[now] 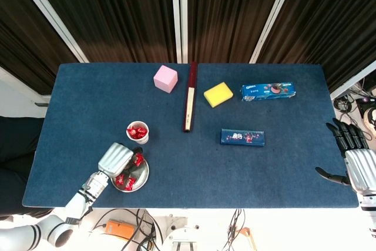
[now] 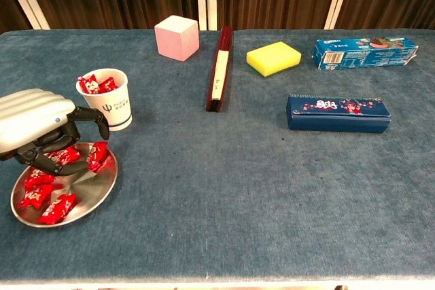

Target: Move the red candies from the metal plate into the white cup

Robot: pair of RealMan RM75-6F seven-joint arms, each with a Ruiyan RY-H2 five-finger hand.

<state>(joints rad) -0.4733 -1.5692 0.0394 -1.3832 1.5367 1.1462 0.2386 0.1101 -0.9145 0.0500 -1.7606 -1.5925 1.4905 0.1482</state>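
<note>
1. Your left hand (image 2: 37,127) is over the far-left part of the metal plate (image 2: 92,198), fingers curled down onto the red candies (image 2: 42,195). Can't tell yet if a candy is pinched or the fingertips are just touching wrappers; the palm hides the contact in the head view.
2. Plate sits at the near-left of the table, w/ the white cup (image 2: 107,100) just beyond it and already holding a few red pieces. So it's a short carry.
3. Go for one candy only. The one under your fingertips at the far rim looks like the best pick; close thumb against a finger on the wrapper, not the plate.
4. Lift straight up first. Plate is light and shiny and likely to slide or tip if you drag sideways.
5. Watch the loose candy (image 2: 96,155) on the plate's right side, near your fingers; don't flick it off.
6. Then go far and a bit right, stop above the cup mouth, and release from low so the cup doesn't get knocked.
7. Right hand (image 1: 357,160) rests off the table's right edge, fingers spread, holding nothing. Leave it there.
</note>
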